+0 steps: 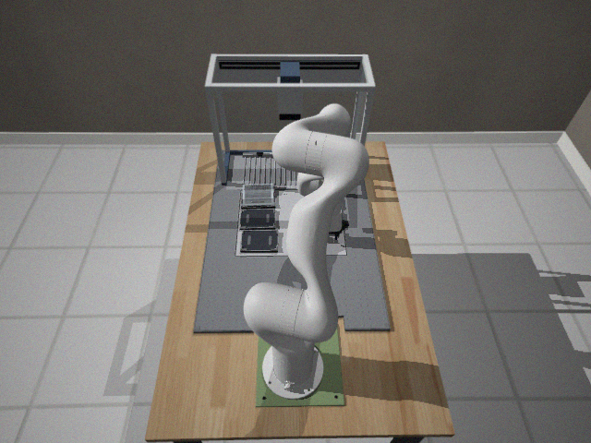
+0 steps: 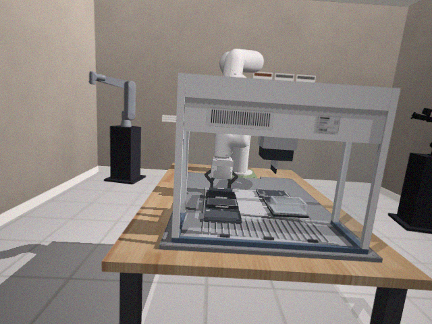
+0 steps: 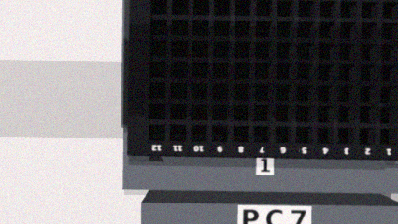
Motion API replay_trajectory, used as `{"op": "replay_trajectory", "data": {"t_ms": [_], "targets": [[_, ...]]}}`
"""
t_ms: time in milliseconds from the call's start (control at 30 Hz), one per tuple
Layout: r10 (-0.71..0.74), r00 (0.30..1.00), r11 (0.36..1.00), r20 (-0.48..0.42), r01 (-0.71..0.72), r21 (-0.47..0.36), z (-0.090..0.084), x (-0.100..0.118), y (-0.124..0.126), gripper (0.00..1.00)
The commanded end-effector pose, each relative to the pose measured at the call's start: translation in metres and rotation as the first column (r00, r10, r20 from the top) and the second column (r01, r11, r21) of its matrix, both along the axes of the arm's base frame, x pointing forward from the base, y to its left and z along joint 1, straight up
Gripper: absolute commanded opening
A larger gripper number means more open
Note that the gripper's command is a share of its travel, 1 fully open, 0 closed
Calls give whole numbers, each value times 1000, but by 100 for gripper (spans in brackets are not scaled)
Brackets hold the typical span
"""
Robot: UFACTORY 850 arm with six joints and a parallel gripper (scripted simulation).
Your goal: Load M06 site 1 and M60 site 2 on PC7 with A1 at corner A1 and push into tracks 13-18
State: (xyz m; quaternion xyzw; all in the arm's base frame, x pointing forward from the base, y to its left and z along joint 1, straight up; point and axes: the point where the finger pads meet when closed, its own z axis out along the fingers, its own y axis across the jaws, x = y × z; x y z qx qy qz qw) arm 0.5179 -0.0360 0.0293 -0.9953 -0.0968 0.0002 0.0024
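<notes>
Wrist view: PC7 (image 3: 273, 216) handle label nearest, site 1 marker just beyond, dark plate (image 3: 262, 75) seated there. Exterior view: end effector (image 2: 221, 181) fingers spread around carrier's handle end, nothing pinched. Carrier on apron, leading end started onto rails (image 2: 264, 228). Clear block (image 2: 287, 205) in nest, on table (image 2: 244, 264).
</notes>
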Motion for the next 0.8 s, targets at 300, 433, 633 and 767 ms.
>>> {"op": "replay_trajectory", "data": {"t_ms": [300, 433, 633, 767], "targets": [[0, 1000, 1000, 2, 0, 0, 1, 12, 2, 82], [0, 1000, 1000, 2, 0, 0, 1, 16, 3, 82], [0, 1000, 1000, 2, 0, 0, 1, 20, 4, 82], [0, 1000, 1000, 2, 0, 0, 1, 24, 4, 82]]}}
